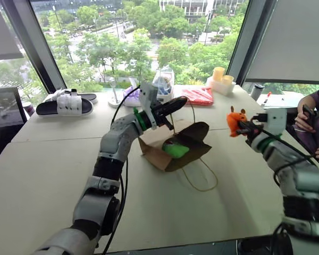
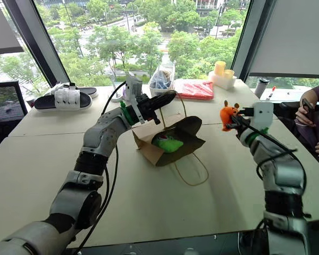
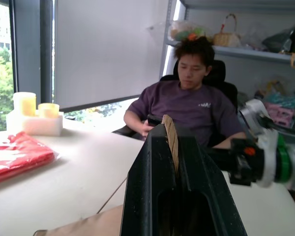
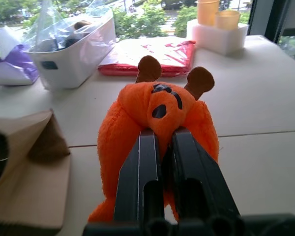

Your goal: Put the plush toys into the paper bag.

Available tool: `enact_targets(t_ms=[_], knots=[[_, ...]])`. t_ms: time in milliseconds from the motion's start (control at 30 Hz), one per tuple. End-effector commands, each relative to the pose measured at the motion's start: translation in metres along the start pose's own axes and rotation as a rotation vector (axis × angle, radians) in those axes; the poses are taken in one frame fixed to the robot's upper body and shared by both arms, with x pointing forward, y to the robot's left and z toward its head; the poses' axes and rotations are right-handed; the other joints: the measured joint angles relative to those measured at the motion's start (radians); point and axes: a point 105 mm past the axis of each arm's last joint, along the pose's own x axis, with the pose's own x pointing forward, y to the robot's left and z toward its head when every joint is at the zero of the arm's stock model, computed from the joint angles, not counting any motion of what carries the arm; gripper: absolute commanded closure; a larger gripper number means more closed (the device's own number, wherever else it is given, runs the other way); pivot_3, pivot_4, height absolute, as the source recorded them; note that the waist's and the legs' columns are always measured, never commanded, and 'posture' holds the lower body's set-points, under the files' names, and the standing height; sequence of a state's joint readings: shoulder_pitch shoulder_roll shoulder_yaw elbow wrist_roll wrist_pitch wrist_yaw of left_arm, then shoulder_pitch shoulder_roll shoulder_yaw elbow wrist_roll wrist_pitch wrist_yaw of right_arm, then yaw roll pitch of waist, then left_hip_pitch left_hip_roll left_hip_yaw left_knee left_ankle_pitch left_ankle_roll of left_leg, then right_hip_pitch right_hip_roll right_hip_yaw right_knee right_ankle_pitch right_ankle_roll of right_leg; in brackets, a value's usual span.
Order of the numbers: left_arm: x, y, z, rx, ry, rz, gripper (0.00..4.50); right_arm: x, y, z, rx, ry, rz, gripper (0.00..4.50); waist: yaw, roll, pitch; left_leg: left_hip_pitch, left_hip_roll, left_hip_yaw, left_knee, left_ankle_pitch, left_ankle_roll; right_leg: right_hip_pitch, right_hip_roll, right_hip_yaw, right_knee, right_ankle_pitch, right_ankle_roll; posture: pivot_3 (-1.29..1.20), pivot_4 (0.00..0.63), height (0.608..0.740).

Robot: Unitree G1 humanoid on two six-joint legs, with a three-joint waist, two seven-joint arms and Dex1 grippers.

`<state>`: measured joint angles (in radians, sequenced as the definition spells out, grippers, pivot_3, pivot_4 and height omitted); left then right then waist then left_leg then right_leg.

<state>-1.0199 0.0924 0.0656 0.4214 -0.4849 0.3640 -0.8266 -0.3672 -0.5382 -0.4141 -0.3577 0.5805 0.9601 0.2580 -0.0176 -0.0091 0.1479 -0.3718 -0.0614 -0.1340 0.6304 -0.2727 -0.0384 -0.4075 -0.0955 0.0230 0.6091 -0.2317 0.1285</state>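
- The right fingers (image 4: 168, 142) are pinched on the orange plush toy (image 4: 155, 128), which sits at their tips, held up off the counter (image 1: 53, 159) to the right of the paper bag (image 1: 154, 151).
- The left fingers (image 1: 173, 106) are pressed together on the bag's tan cord handle (image 3: 171, 140), holding it above the bag's mouth.
- The paper bag lies on its side mid-counter, mouth open towards the right gripper; its other handle loop (image 1: 199, 180) trails on the counter.
- The green plush toy (image 1: 175, 149) rests inside the bag's mouth, seemingly just within the rim, below the left fingers.
- A seated person (image 3: 194, 105) is at the counter's right end.
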Motion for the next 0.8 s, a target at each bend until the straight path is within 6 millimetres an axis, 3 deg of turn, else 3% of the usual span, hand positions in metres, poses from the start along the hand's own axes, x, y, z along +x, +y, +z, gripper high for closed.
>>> enact_targets(t_ms=[33,133,333,467,800], knots=[[0.007,-0.003,0.016,0.003,-0.045,-0.036,4.50,-0.031,0.044,0.013,0.011,-0.017,0.176,4.47,0.002,0.000,0.000,0.000,0.000,0.000,0.000,0.000,0.000,0.001,0.000,0.000,-0.002,0.000,0.000,0.00,0.150,0.740],[0.010,-0.004,0.011,-0.006,-0.023,-0.061,4.50,-0.036,0.085,0.002,0.070,0.008,0.318,4.47,0.001,0.000,0.000,0.005,0.000,0.001,0.001,0.000,0.000,0.005,0.000,0.000,-0.002,0.000,0.000,0.00,0.150,0.740],[0.015,-0.009,0.006,-0.011,-0.013,-0.087,4.50,-0.007,0.111,-0.006,0.115,0.060,0.356,4.47,0.003,0.000,0.000,0.009,0.001,0.001,0.000,0.000,0.000,0.009,0.001,0.000,-0.004,0.000,0.000,0.00,0.150,0.740],[0.015,-0.018,0.007,-0.032,-0.030,-0.128,4.50,0.030,0.105,-0.011,0.138,0.095,0.297,4.47,0.004,0.000,0.000,0.008,0.001,0.001,-0.001,0.000,0.000,0.008,0.001,0.000,-0.004,0.000,0.000,0.00,0.150,0.740],[0.004,-0.014,0.023,-0.119,-0.109,-0.092,4.50,0.079,0.105,-0.021,0.104,0.116,0.262,4.47,-0.006,0.000,0.000,0.002,0.001,0.001,-0.001,0.000,0.000,-0.001,0.001,0.000,0.001,0.000,0.000,0.00,0.150,0.740]])
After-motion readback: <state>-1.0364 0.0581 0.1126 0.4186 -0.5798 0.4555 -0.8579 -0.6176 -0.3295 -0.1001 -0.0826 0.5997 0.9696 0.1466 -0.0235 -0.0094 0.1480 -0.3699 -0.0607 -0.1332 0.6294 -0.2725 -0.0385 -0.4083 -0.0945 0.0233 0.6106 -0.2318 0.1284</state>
